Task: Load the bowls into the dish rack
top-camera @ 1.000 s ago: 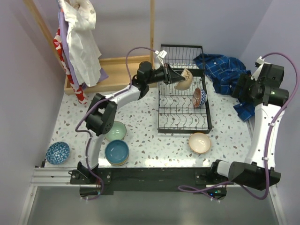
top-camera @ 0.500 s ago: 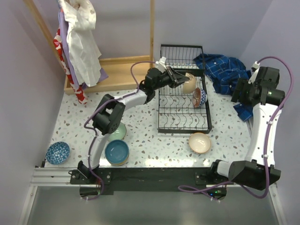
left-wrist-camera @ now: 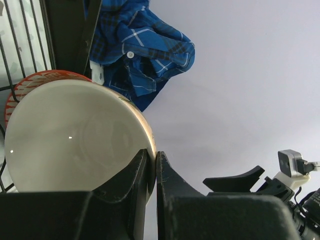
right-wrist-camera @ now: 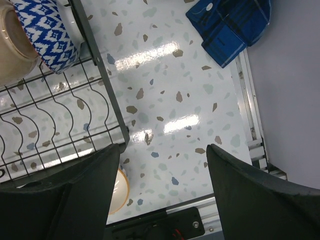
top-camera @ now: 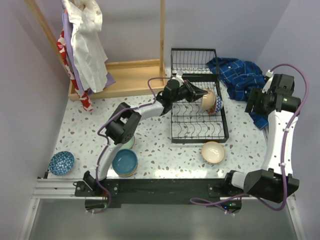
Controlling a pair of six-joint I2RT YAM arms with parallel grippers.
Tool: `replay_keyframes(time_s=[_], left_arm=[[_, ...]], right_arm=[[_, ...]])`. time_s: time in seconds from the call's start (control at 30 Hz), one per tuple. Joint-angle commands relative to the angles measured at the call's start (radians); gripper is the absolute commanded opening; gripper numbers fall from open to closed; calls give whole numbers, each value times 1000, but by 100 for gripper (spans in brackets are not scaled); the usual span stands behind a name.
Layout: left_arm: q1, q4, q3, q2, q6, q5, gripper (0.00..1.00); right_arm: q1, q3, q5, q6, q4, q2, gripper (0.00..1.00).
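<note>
One patterned bowl point(right-wrist-camera: 47, 35) racked; left tool point(left-wrist-camera: 152, 155) pinches a beige bowl point(left-wrist-camera: 75, 135) over the dish rack point(top-camera: 200, 131); right tool point(right-wrist-camera: 164, 150) gapes empty; other bowls point(top-camera: 124, 161) wait outside it

The near half of the dish rack point(top-camera: 197, 129) lies open from above. The far half is taken by the left arm point(top-camera: 150, 107), its cream bowl point(top-camera: 206, 100) and a patterned bowl point(top-camera: 218, 104). Right of the rack the worktop point(top-camera: 242, 137) is free up to the blue shirt point(top-camera: 235, 75).
</note>
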Motion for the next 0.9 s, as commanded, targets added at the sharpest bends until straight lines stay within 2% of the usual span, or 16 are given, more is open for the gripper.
replay_keyframes(time_s=[0.0, 0.37, 0.7, 0.83, 0.87], left_arm=[[-2, 157, 52, 8, -98, 1, 0], [-15, 235, 25, 71, -156, -20, 0], [7, 312, -153, 32, -143, -17, 0], [-4, 311, -167, 28, -132, -22, 0], [-2, 312, -167, 28, -121, -22, 4]], right_arm=[[-4, -4, 23, -23, 8, 1, 74], [-4, -7, 23, -39, 3, 42, 73], [-4, -31, 0, -34, 20, 44, 73], [-4, -44, -7, -31, 20, 38, 73], [-5, -45, -7, -31, 20, 35, 73]])
